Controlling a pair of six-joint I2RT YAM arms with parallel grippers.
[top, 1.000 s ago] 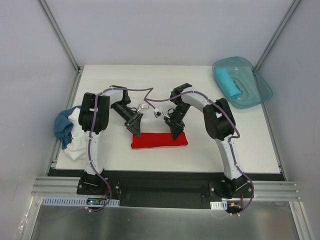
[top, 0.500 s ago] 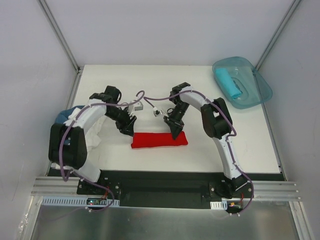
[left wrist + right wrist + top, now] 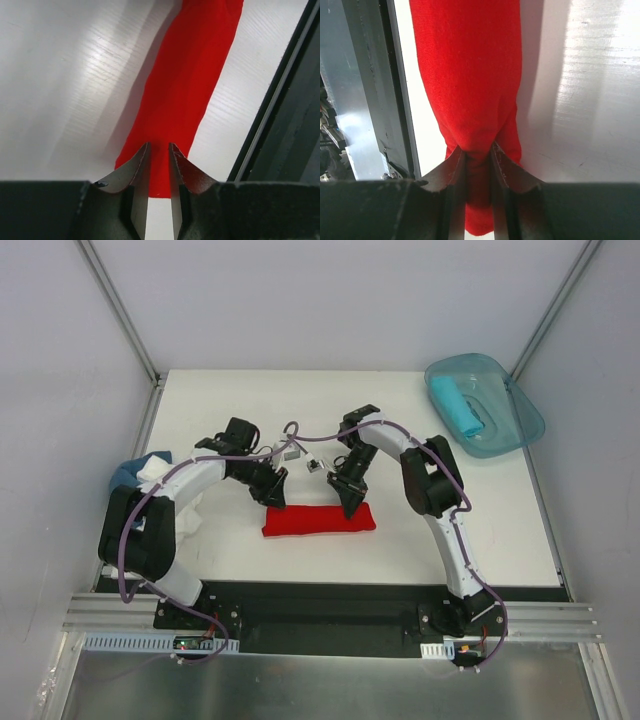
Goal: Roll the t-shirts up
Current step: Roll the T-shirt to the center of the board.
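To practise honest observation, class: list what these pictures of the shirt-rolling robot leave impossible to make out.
- Top view: the left arm covers most of the white t-shirt and blue t-shirt, hiding their shape.
- Left wrist view: the top edge cuts off the red t-shirt's far end; whether the left gripper pinches it is unclear.
- Right wrist view: the right gripper hides the fold it clamps.

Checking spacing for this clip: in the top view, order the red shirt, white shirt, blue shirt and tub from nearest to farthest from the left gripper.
1. Red shirt, under the left gripper.
2. White shirt, off to the left.
3. Blue shirt, farther left, beside the white one.
4. Tub, far right corner.
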